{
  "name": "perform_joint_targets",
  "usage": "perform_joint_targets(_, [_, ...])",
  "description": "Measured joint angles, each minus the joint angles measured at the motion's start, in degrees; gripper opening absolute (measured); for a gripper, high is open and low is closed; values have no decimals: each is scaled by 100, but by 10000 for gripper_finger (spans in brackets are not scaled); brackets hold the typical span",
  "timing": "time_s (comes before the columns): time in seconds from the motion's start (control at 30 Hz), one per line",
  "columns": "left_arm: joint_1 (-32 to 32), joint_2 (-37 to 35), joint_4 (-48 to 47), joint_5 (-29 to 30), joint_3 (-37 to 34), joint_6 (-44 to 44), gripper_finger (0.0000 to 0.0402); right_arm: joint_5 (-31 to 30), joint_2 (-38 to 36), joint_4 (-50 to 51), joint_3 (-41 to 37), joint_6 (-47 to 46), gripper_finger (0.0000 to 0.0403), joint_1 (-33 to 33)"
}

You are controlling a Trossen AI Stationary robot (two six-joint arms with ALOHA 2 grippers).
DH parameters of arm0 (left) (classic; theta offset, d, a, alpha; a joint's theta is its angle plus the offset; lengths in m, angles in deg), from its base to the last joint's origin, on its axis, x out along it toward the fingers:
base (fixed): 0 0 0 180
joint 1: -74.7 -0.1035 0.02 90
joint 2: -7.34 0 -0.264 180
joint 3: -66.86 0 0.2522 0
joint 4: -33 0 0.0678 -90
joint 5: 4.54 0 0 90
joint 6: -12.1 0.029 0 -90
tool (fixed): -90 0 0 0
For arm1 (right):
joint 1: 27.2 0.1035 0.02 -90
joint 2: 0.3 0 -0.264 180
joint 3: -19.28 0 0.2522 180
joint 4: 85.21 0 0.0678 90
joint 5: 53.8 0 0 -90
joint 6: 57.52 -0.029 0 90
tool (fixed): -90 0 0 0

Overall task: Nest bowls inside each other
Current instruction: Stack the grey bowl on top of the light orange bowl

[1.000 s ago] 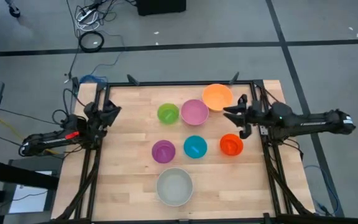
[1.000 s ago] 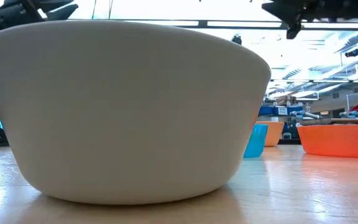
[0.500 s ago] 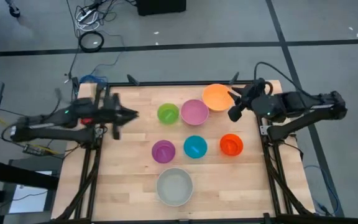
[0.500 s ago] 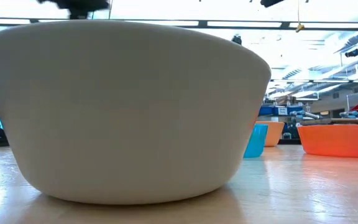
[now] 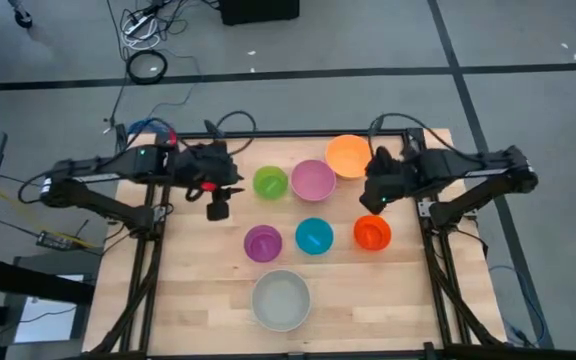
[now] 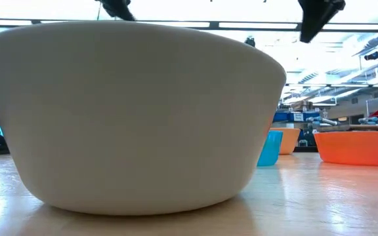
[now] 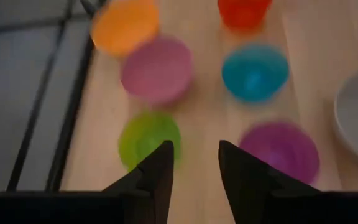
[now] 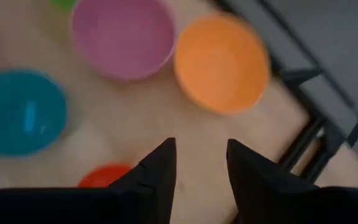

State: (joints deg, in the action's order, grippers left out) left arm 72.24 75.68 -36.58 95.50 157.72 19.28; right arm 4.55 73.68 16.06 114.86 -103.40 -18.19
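Note:
Seven bowls stand apart on their bases on the wooden table (image 5: 208,290): orange (image 5: 349,155), pink (image 5: 313,180), lime green (image 5: 270,182), purple (image 5: 263,243), blue (image 5: 314,237), red-orange (image 5: 372,233), and grey-white (image 5: 281,299) nearest the front edge. My left gripper (image 5: 218,207) hangs open above the table, left of the green and purple bowls (image 7: 196,163). My right gripper (image 5: 371,200) hangs open in the air between the orange and red-orange bowls (image 8: 201,158). Both slant downward and hold nothing.
The grey-white bowl (image 6: 136,118) fills most of the low view, with the blue (image 6: 270,147), orange (image 6: 289,139) and red-orange (image 6: 359,147) bowls behind it. Black frame rails (image 5: 148,250) run along both side edges. Bare wood lies at the near left and near right.
Both arms have swung in from the table's side edges. My left gripper has gone toward the right, to beside the green bowl, and tipped downward. My right gripper has tipped from level to pointing down near the orange bowl. No bowl has moved.

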Motion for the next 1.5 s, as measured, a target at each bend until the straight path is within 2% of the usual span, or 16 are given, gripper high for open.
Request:
perform_joint_targets(0.2, [381,27,-989,-315,114,-404,138,659,10,-533,-457,-299,143,390])
perform_joint_targets(0.43, [1031,29,-1408,-574,-59,-1748,138,1085,141,-1066,-1047,-750,144,674])
perform_joint_targets(0.57, [1443,69,-1229,-927,-314,-2544,138,1908,187,-2341,-1421,-579,147,714])
perform_joint_targets(0.73, [2016,120,-299,-1267,-793,-3420,138,3160,195,-4486,-1930,-460,153,717])
perform_joint_targets(0.83, [2343,149,329,-1404,-1160,-3959,138,3612,342,-5382,-2137,-564,154,782])
perform_joint_targets(0.97, [2720,142,1111,-1386,-1615,-4503,138,3754,810,-5929,-2198,-732,154,962])
perform_joint_targets(1.2, [3157,138,1771,-805,-2281,-5515,138,3787,1987,-7031,-2177,-881,154,1200])
perform_joint_targets(1.33, [3417,144,2191,-572,-2587,-6195,138,3738,2500,-7177,-1942,-914,154,1234])
perform_joint_targets(1.5, [3769,143,3080,-218,-2950,-6627,138,3606,2821,-7154,-1628,-914,154,1317])
